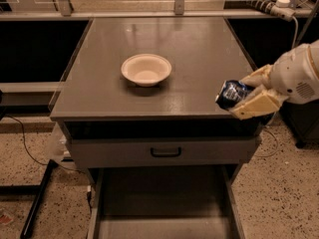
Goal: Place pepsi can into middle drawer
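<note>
My gripper (245, 93) comes in from the right on a white arm and is shut on the pepsi can (230, 94), a dark blue shiny can lying tilted between the cream fingers (255, 105). The can hangs above the front right corner of the cabinet top. The middle drawer (162, 195) is pulled open below, showing a flat grey floor and thin side walls, and sits down and to the left of the can.
A cream round bowl (146, 69) stands on the grey cabinet top (194, 49). A shut drawer front with a black handle (165, 152) sits above the open drawer. Cables and a power strip (259, 1) lie at the back right.
</note>
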You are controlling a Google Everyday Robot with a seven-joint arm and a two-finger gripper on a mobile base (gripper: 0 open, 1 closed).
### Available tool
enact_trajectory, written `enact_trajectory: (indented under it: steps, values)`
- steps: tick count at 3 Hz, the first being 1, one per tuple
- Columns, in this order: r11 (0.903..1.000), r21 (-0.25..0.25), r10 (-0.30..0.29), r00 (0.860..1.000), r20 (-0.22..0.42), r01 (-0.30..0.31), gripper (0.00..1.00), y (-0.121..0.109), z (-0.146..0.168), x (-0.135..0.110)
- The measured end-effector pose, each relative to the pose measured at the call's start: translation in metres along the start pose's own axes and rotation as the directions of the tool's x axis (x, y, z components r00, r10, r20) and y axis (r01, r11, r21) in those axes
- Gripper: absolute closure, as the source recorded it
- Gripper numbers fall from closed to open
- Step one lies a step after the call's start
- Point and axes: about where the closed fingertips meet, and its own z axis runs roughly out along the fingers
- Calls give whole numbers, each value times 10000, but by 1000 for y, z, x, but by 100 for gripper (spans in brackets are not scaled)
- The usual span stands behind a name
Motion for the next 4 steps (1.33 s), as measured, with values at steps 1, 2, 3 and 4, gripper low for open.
enact_trajectory:
  steps: [1,2,3,4]
  values:
    - [9976,-527,450,9989,-160,-458,100,23,25,21]
    - [9920,-985,740,9959,-511,-788,100,36,54,39]
    - [9916,-1015,751,9957,-534,-802,100,38,55,40]
    - [9896,-1090,881,9943,-593,-942,100,35,66,44]
